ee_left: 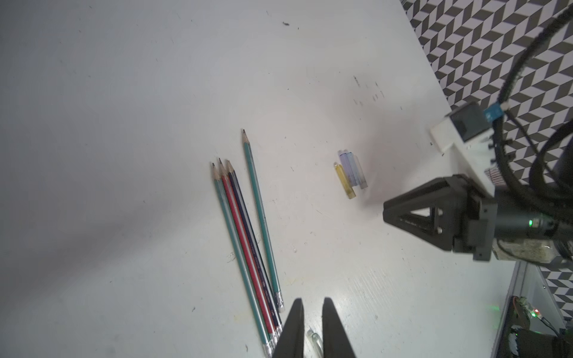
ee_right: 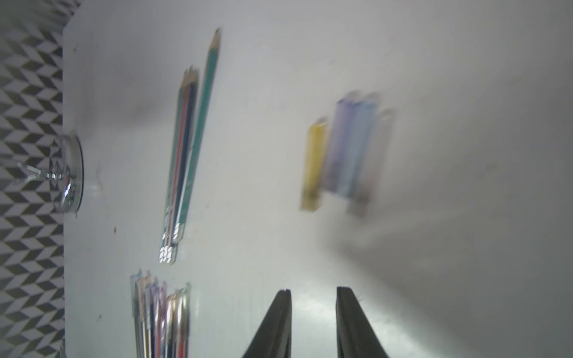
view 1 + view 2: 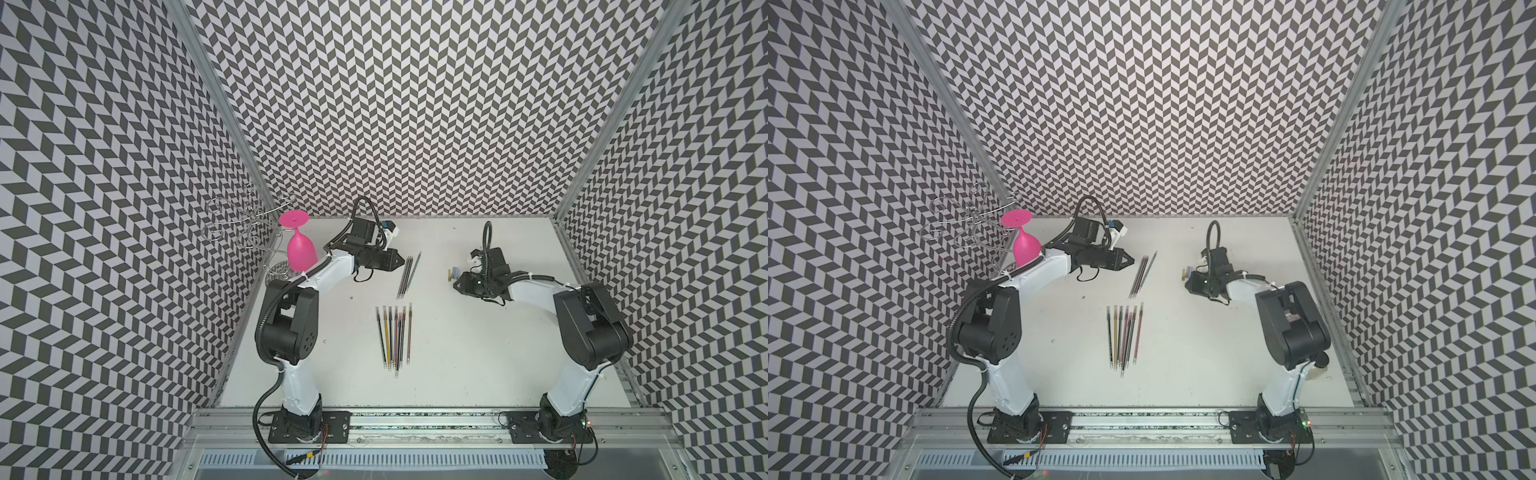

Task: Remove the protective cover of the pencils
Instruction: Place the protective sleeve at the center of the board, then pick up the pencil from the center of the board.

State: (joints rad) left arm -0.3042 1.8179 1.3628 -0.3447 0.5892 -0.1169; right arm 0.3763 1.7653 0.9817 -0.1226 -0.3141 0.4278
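The black fingers [image 1: 296, 325] of the left gripper [image 1: 313, 302] stand almost together, leaving only a slim gap. A small clear tube-like piece [image 1: 312, 339] shows in that gap, and I cannot tell whether it is pinched or lies on the table below. Just beside these fingers lie four bare pencils [image 1: 248, 248], sharpened wooden ones with teal, red, navy and teal bodies and metal-banded eraser ends. Three touch in a bundle and the fourth, teal, angles slightly off them.

The right gripper [image 2: 313, 289] has its black fingers [image 2: 347, 316] parted by a moderate gap with nothing between them. Near its tip sit four loose caps [image 2: 344, 152], short translucent plastic sleeves in yellow, violet, pale blue and grey. They lie side by side and are blurred in the right wrist view.

In both top views the bare pencils sit between the two grippers, closer to the left one. The capped pencils [image 3: 395, 336] are a row of about eight thin ones with black, yellow, pink and grey-blue bodies. They lie parallel in the middle of the white tabletop [image 3: 478, 365], nearer the arm bases, with pale covers on the ends toward the back wall. In the far corner behind the left arm, a bright pink plastic goblet [image 3: 300, 249] hangs upside down on a chrome wire rack [image 3: 245, 224]
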